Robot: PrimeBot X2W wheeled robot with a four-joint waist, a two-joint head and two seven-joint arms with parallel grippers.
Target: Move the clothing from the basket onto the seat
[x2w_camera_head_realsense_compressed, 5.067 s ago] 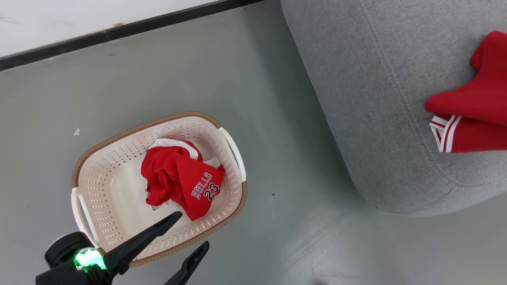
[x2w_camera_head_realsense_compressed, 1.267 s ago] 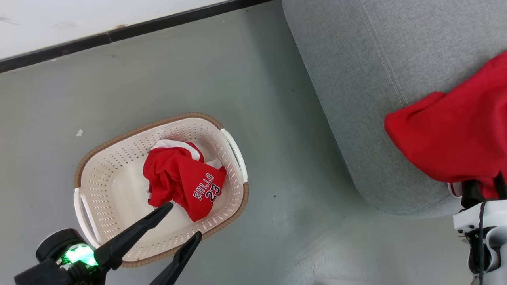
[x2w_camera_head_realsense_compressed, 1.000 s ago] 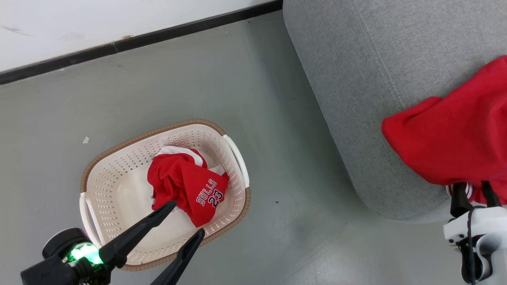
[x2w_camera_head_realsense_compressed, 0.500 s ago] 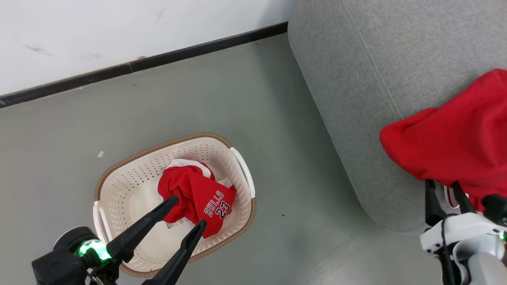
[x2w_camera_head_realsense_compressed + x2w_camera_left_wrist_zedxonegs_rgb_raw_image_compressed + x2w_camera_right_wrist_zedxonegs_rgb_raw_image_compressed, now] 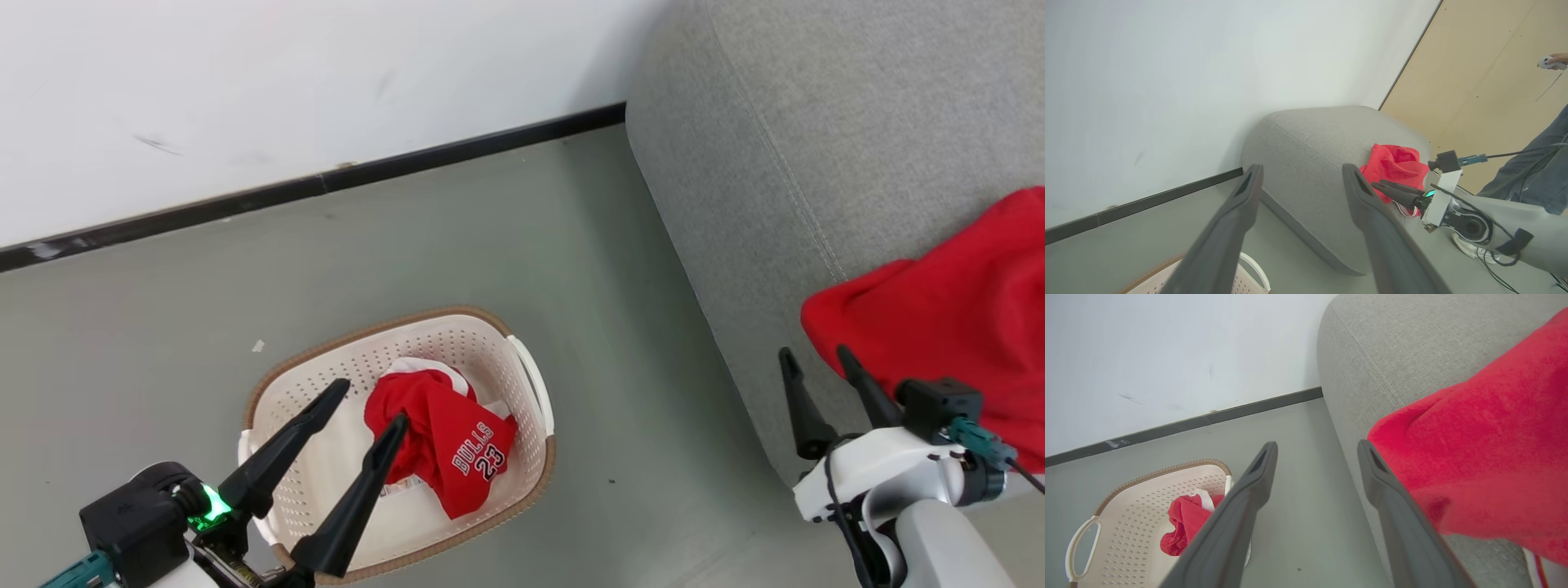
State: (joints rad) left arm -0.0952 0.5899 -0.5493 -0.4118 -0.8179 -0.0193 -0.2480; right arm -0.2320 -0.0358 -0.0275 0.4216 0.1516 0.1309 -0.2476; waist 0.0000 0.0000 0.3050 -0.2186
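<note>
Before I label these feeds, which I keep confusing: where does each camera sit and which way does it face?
Head view: on the head, looking down at floor, basket, jersey and sofa; left pincer lower left, right pincer lower right, both open.
Left wrist view: on the left wrist, looking along its fingers toward wall and sofa; the right pincer shows too.
Right wrist view: on the right wrist, looking between its fingers at basket and floor, beside the red garment.
Shared: all three show the sofa and red garment.
</note>
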